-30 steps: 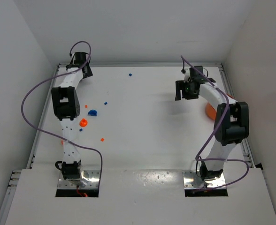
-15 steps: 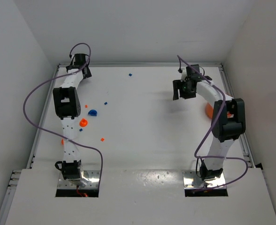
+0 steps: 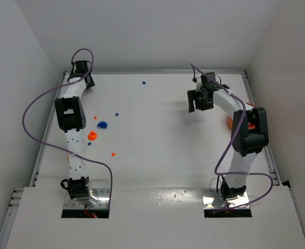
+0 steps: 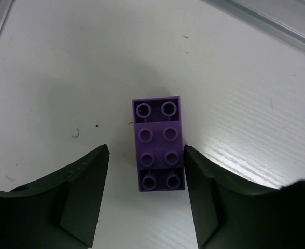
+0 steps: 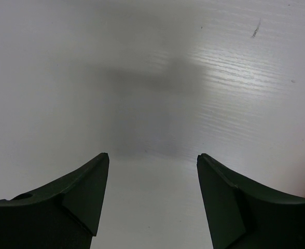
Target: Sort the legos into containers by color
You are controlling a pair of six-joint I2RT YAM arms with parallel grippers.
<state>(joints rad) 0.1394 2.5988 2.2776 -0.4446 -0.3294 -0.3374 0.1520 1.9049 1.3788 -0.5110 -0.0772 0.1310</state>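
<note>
In the left wrist view a purple studded brick (image 4: pixel 157 145) lies flat on the white table between the jaws of my closing left gripper (image 4: pixel 144 151). Its right side is close against the right finger (image 4: pixel 215 197) and there is a gap to the left finger. In the top view my left gripper (image 3: pixel 83 78) is at the far left corner and hides the brick. My right gripper (image 3: pixel 195 101) is open and empty over bare table, as the right wrist view (image 5: pixel 152 158) shows. A blue cup (image 3: pixel 101 124) and an orange cup (image 3: pixel 92 136) stand by the left arm, with blue specks (image 3: pixel 116 113) and orange-red specks (image 3: pixel 112 154) around them.
Another blue speck (image 3: pixel 143 82) lies at the far middle. An orange bowl (image 3: pixel 230 122) sits partly behind the right arm. The table's raised metal rim (image 4: pixel 277 23) runs just beyond the purple brick. Purple cables loop off both arms.
My left gripper has shifted left toward the far corner. My right gripper has moved a little left. The left is closing; the right stays open.
</note>
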